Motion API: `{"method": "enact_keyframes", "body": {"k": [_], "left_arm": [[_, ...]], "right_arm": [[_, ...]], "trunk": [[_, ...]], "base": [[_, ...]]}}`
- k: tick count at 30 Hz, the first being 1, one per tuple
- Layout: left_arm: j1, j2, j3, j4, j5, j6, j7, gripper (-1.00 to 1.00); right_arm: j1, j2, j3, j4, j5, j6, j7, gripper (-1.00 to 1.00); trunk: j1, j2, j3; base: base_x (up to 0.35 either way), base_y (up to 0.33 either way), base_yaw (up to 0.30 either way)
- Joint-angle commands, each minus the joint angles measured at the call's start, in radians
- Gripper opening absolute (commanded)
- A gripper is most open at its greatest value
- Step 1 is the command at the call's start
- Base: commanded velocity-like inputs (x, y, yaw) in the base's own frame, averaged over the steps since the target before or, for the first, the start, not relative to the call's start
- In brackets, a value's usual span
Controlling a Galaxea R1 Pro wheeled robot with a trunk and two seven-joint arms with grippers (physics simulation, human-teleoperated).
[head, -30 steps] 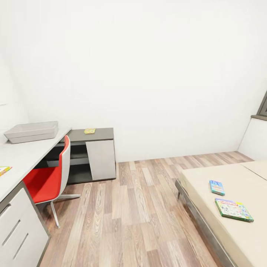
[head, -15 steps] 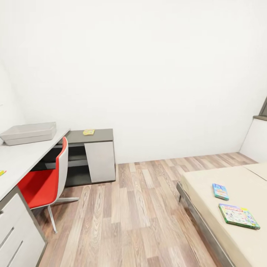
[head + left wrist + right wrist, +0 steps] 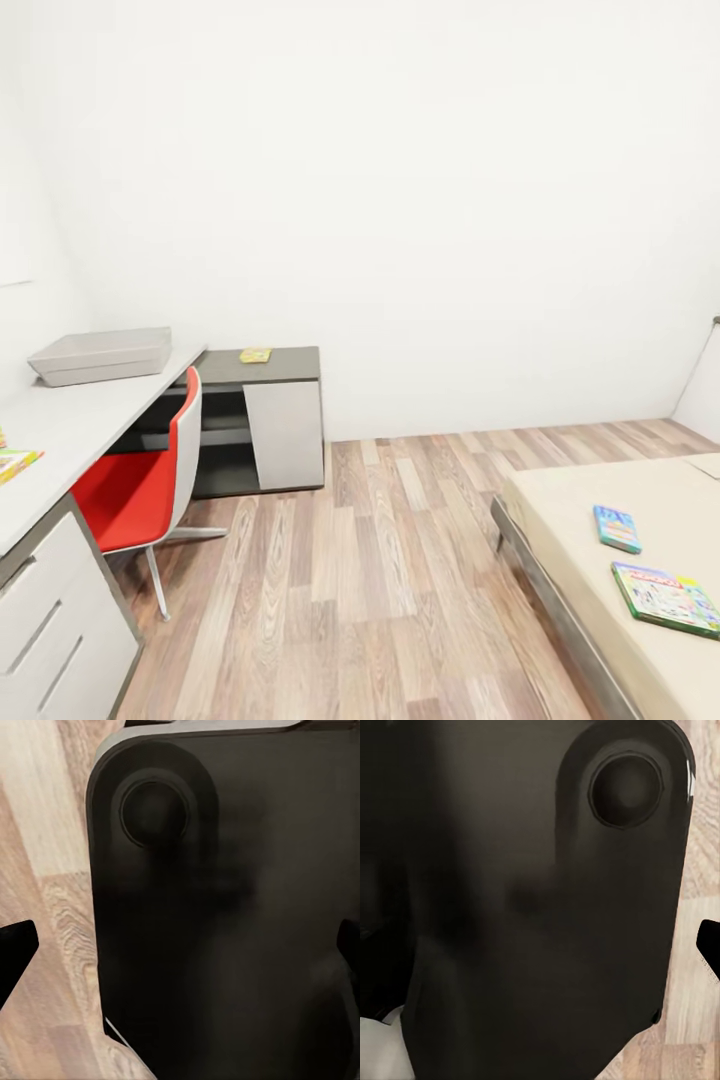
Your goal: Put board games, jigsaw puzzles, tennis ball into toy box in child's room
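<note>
In the left wrist view, the left hand [image 3: 180,952] shows as two dark fingertips at opposite edges of the picture, spread wide with nothing between them; behind them sits a black rounded panel of the robot [image 3: 225,900] over the wood floor [image 3: 45,870]. In the right wrist view only one dark fingertip [image 3: 709,945] of the right hand appears at the edge, so I cannot tell how wide that hand stands; a like black panel [image 3: 547,900] covers most of the floor there.

The head view looks across the child's room instead. On the bed [image 3: 560,510], at the right, lie two board games: a small blue one [image 3: 616,528] and, nearer the camera and apart from it, a larger green-edged one [image 3: 668,598]. Along the left wall runs the pale counter [image 3: 90,420], with the grey toy box [image 3: 102,355] at its far end; its inside is hidden from this angle. A colourful flat box [image 3: 14,464] lies at the counter's near edge, partly cut off. A red chair [image 3: 145,485] stands tucked against the counter. Beyond it, on a lower dark cabinet [image 3: 270,420], rests a small yellow flat item [image 3: 255,355], too small to identify.
</note>
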Motion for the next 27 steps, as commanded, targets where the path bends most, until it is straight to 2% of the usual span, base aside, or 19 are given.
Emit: {"method": "enact_keyframes", "body": {"k": [1, 11, 27], "left_arm": [[0.000, 0.000, 0.001, 0.000, 0.001, 0.000, 0.000, 1.00], [0.000, 0.000, 0.001, -0.001, 0.001, 0.000, 0.000, 1.00], [-0.002, 0.001, 0.000, -0.018, -0.001, 0.000, 0.000, 1.00]], "right_arm": [[0.000, 0.000, 0.000, 0.000, -0.001, -0.003, 0.000, 1.00], [0.000, 0.001, 0.001, 0.000, -0.001, -0.003, 0.001, 1.00], [0.000, -0.013, -0.002, 0.000, -0.003, -0.003, 0.001, 1.00]], "trunk": [[-0.004, 0.007, 0.002], [-0.042, 0.077, 0.034], [-0.104, 0.189, 0.084]], "base": [[0.001, 0.000, 0.262], [0.000, 0.000, 0.240], [0.000, 0.000, 0.021]]}}
